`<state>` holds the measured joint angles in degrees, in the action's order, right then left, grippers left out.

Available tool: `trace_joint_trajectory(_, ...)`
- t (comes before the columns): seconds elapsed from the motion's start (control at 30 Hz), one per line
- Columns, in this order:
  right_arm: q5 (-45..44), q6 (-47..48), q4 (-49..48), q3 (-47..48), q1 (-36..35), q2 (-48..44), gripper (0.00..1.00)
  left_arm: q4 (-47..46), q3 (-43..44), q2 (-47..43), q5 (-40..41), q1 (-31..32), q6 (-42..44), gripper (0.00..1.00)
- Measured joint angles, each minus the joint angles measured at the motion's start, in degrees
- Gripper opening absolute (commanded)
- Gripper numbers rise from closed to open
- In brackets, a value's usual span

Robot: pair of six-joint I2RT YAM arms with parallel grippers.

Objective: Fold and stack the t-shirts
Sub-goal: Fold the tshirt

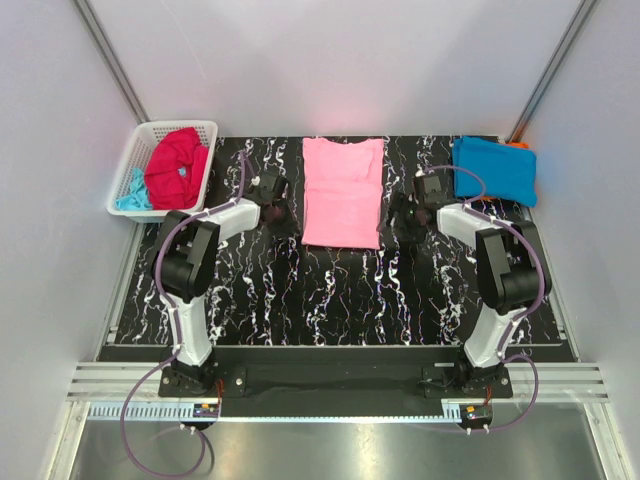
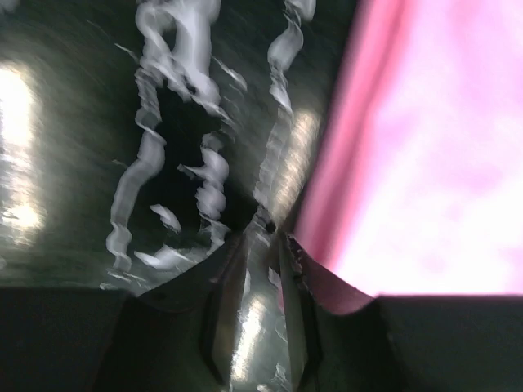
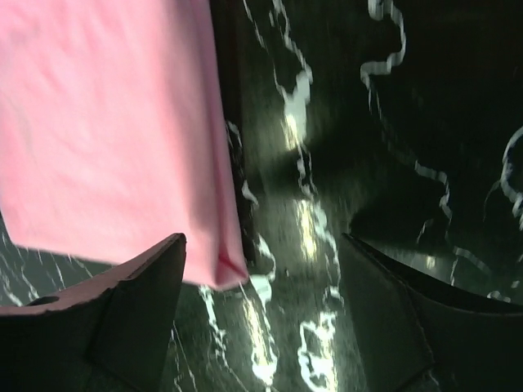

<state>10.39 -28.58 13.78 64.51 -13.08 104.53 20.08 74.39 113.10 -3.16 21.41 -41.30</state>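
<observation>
A light pink t-shirt (image 1: 343, 192) lies flat in a long folded rectangle at the table's middle back. My left gripper (image 1: 278, 210) sits low just off its left edge. In the left wrist view that gripper (image 2: 265, 237) stands slightly open with only table between the fingers, and the pink shirt (image 2: 433, 163) is beside the right finger. My right gripper (image 1: 404, 215) is off the shirt's right edge. Seen from the right wrist, this gripper (image 3: 263, 241) is wide open, and the pink shirt's (image 3: 106, 122) corner lies loose by the left finger. A folded blue t-shirt (image 1: 494, 170) rests on an orange one (image 1: 517, 146) at the back right.
A white lattice basket (image 1: 140, 142) at the back left holds a crumpled red t-shirt (image 1: 176, 166) and a pale aqua one (image 1: 131, 195). The black marbled table (image 1: 330, 300) is bounded by grey walls and slanted metal posts.
</observation>
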Motion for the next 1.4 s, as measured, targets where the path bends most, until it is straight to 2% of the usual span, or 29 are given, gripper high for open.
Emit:
trace_joint_trajectory(0.17,4.46,-2.05,-2.6,-6.93,-0.04,-4.22,0.73,-3.67,-7.26,-6.29,-5.95,0.11,-1.38,0.31)
trace_joint_trajectory(0.4,10.45,-5.05,-9.62,-12.15,-0.07,-5.99,0.67,-6.91,-10.8,-7.15,-10.67,0.13,-3.45,0.3)
trace_joint_trajectory(0.9,13.33,-6.49,-14.53,-12.66,-0.11,-3.93,0.61,-13.16,-13.84,-7.43,-16.85,-3.5,-6.36,0.29)
trace_joint_trajectory(1.33,14.84,-7.72,-16.35,-12.57,-0.11,-1.62,0.6,-15.52,-13.79,-5.38,-21.0,-3.5,-6.6,0.29)
trace_joint_trajectory(1.4,15.26,-7.82,-16.92,-12.55,-0.11,-1.36,0.57,-15.5,-13.75,-5.16,-21.03,-3.5,-6.58,0.29)
